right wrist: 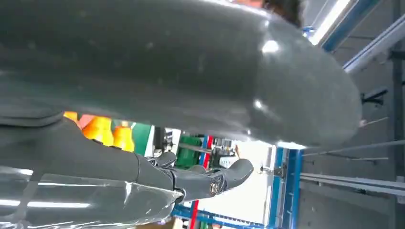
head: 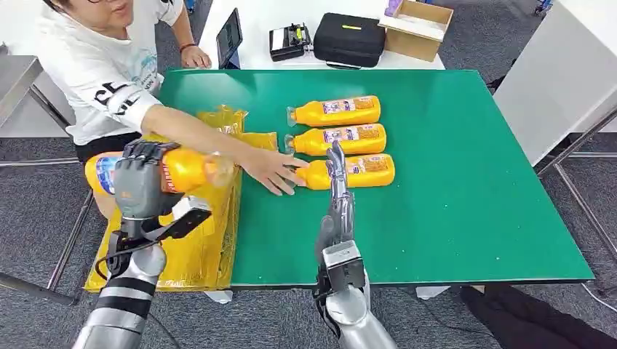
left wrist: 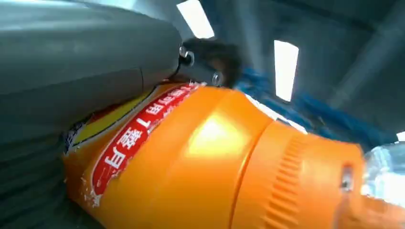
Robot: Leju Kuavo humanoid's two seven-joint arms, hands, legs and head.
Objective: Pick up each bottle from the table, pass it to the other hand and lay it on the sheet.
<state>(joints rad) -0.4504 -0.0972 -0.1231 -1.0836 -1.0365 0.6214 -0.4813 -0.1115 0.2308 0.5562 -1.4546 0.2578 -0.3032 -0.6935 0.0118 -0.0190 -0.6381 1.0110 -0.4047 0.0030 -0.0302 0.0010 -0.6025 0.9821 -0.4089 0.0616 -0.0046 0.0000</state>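
Observation:
My left hand grips an orange bottle lying sideways, held above the yellow sheet at the table's left edge. The same bottle shows up close in the left wrist view, under the thick grey thumb. Three more orange bottles lie in a row on the green table: far, middle, near. My right hand stands edge-on with fingers straight and apart, holding nothing, just in front of the near bottle. Its dark fingers appear in the right wrist view.
A person in a white shirt sits at the table's left and reaches an arm across the sheet, hand touching the near bottle's cap end. Behind the green table stand a black case, a cardboard box and a tablet.

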